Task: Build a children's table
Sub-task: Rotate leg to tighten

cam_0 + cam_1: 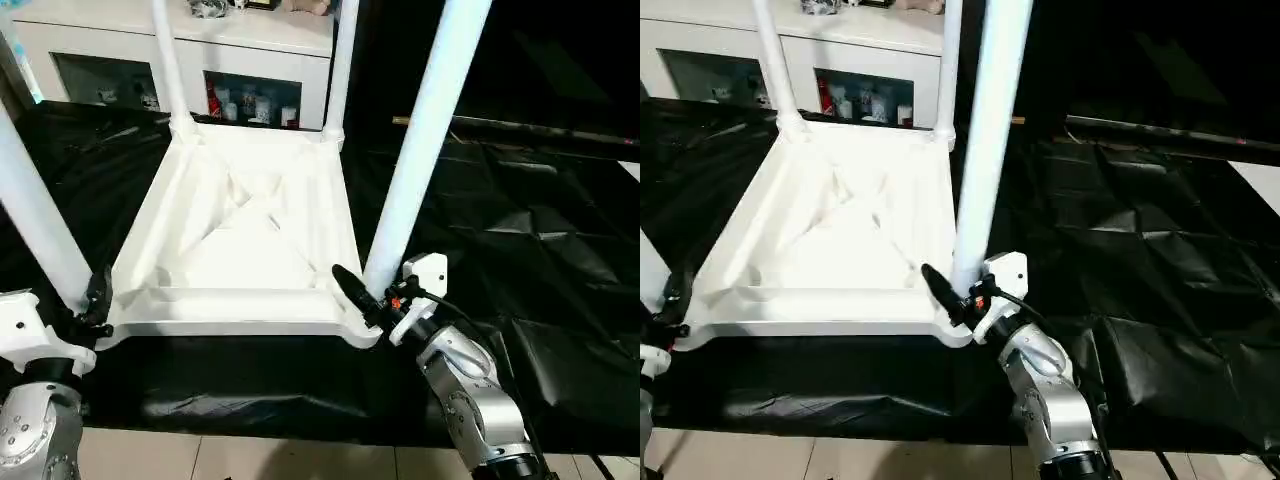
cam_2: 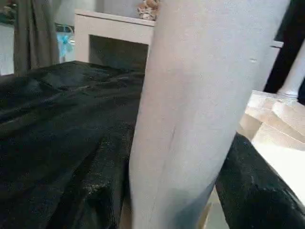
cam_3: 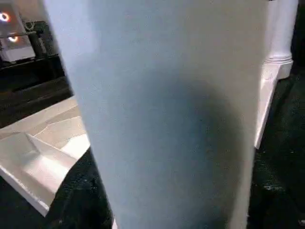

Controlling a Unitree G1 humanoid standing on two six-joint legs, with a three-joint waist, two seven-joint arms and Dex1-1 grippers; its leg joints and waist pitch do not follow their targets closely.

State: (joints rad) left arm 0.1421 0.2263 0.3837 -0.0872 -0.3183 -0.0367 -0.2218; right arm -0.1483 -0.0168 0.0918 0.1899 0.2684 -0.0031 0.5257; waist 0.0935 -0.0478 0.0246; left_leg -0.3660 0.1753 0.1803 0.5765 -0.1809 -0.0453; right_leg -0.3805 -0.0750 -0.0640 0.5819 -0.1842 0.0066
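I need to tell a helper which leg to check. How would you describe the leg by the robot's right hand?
Find the white tabletop lying upside down on the black sheet, with a leg standing in each corner. Go to the near corner on the robot's right. That leg is the one with the right hand at its base; the two far legs stand by the white cabinet.

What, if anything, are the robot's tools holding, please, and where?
Cannot be told: the left tool sits at the foot of the near-left long white tubular leg, the right tool at the near-right leg's foot.
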